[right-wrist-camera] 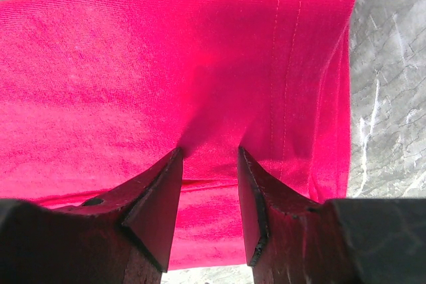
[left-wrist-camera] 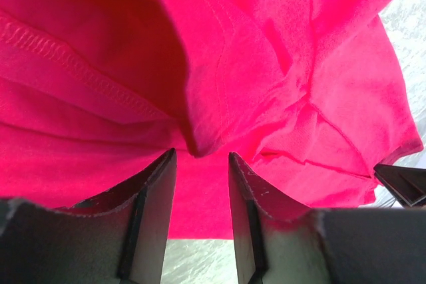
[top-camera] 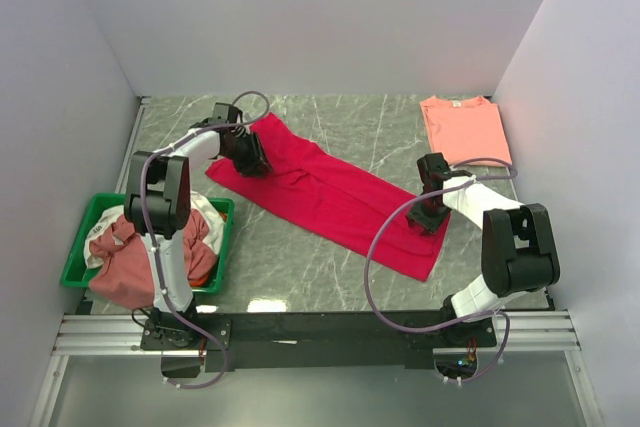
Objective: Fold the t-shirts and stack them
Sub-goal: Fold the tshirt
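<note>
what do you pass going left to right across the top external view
green tray with heaped t-shirts → left claw at the left end of the red t-shirt → right claw at its right end → salmon-pink t-shirt

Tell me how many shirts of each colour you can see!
Crimson-red t-shirt: 1
Salmon-pink t-shirt: 1
Dusty-rose t-shirt: 1
White t-shirt: 1
Orange t-shirt: 1
Total: 5 showing; the heap in the green tray may hide more.
</note>
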Tool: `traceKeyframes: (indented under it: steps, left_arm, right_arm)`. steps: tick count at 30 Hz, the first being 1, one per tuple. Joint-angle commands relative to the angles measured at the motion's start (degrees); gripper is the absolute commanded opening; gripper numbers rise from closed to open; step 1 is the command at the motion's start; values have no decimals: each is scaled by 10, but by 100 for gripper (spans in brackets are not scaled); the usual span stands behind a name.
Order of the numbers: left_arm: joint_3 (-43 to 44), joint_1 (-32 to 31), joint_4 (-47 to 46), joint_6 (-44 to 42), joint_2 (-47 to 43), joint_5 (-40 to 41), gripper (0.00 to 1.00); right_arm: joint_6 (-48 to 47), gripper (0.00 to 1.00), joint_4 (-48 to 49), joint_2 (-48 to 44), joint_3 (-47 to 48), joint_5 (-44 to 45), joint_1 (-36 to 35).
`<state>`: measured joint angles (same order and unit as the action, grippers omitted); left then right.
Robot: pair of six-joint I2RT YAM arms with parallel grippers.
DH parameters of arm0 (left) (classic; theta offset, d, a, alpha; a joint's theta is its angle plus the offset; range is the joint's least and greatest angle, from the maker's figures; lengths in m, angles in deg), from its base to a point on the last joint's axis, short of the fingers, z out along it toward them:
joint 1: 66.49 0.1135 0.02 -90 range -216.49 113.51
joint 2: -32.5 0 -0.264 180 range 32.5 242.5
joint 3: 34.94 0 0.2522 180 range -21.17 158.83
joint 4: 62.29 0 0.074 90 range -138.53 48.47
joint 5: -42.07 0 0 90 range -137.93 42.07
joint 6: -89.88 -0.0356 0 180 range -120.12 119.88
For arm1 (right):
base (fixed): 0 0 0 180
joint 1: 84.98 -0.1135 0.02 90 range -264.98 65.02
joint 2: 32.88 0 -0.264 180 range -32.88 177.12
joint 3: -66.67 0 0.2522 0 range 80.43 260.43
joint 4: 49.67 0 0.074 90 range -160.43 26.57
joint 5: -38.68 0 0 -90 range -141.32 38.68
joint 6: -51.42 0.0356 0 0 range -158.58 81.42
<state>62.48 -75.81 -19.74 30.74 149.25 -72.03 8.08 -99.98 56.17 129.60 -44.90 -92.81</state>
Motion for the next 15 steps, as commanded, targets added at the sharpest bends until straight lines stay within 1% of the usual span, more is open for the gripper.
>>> traceKeyframes:
  steps: [1,15]
  left_arm:
    - [25,-7,-20,-8,5,4,42]
    - [45,-14,-22,-10,32,25,39]
  right_arm:
    - [5,46,4,-9,2,11,5]
    - [5,46,5,-8,0,9,9]
